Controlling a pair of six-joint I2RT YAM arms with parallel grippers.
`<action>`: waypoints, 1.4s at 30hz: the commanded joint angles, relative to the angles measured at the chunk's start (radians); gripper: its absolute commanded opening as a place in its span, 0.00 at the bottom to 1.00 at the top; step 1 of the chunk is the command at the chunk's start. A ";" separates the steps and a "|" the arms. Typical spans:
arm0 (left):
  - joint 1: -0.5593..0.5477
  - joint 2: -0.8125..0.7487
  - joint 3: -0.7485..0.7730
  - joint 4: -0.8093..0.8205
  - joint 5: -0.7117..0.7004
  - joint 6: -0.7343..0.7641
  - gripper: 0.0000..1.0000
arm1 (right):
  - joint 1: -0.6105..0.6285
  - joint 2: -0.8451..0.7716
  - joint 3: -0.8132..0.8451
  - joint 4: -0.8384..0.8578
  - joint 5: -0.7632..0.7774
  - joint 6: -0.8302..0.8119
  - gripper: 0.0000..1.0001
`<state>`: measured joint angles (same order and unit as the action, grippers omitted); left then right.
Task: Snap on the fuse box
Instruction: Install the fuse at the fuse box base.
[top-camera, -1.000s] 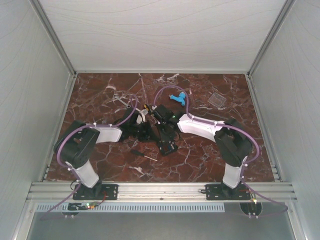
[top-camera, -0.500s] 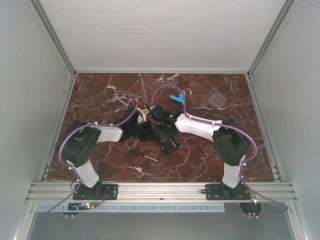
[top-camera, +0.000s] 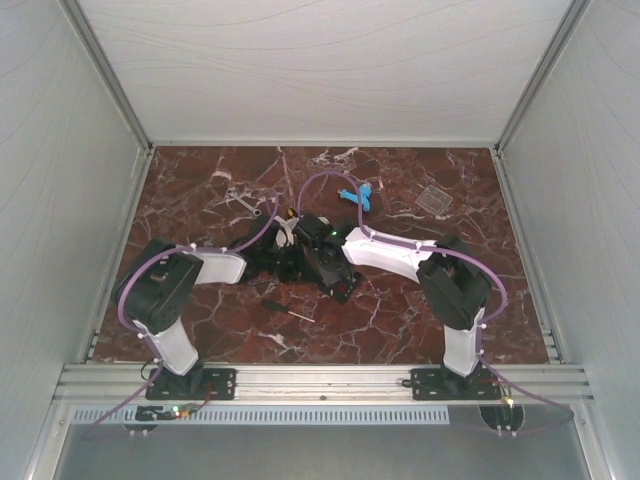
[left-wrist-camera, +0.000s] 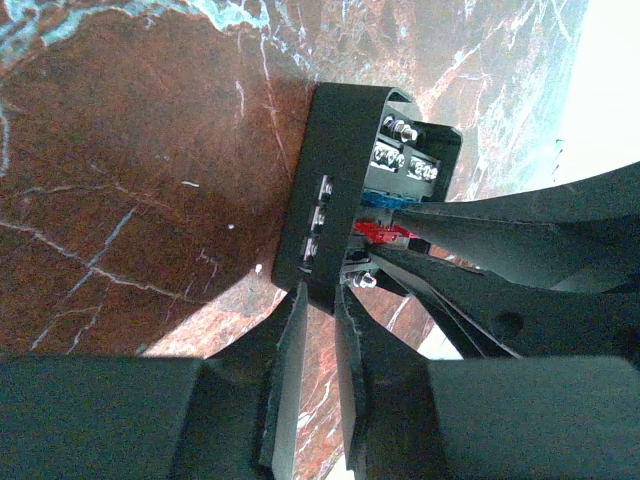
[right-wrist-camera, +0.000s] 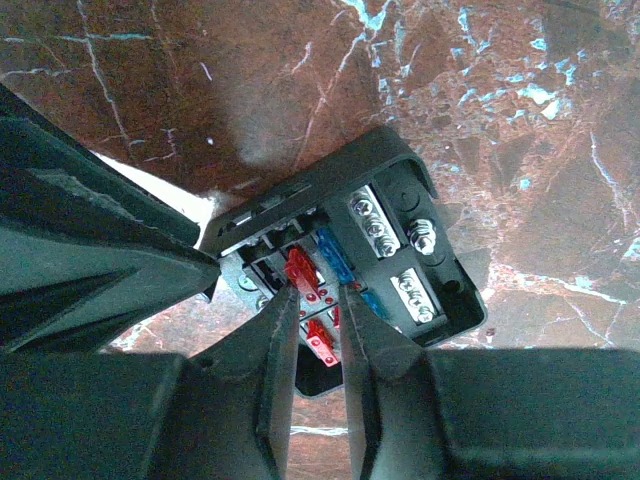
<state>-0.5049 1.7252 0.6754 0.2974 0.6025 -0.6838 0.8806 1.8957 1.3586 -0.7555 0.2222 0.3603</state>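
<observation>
The fuse box (right-wrist-camera: 400, 250) is a black open box with red and blue fuses and screw terminals, lying on the marble table (top-camera: 200, 200). It also shows in the left wrist view (left-wrist-camera: 345, 180) and the top view (top-camera: 343, 288). My left gripper (left-wrist-camera: 322, 295) is shut on the box's near wall at a corner (top-camera: 298, 266). My right gripper (right-wrist-camera: 318, 300) hangs just over the fuses with its jaws a narrow gap apart and nothing clamped (top-camera: 328, 272). The clear square cover (top-camera: 435, 198) lies apart at the back right.
A light-blue plastic piece (top-camera: 363, 195) lies behind the right arm. A thin black-handled screwdriver (top-camera: 288, 311) lies in front of the grippers. A small metal tool (top-camera: 245, 203) lies at the back left. Grey walls enclose the table.
My right arm has swung slightly left, turning its gripper over the fuse box. My left arm has stayed put.
</observation>
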 joint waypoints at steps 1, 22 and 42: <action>-0.004 0.040 0.001 -0.084 -0.030 0.038 0.17 | -0.006 -0.017 0.020 -0.052 0.053 -0.031 0.19; -0.104 -0.168 0.002 -0.194 -0.312 -0.097 0.47 | -0.127 -0.205 -0.072 0.076 -0.114 -0.143 0.38; -0.165 -0.047 0.177 -0.441 -0.433 -0.039 0.24 | -0.106 -0.321 -0.215 0.203 -0.285 -0.101 0.43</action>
<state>-0.6685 1.6783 0.8249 -0.0769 0.1959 -0.7609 0.7227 1.6058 1.1507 -0.6003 -0.0357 0.2493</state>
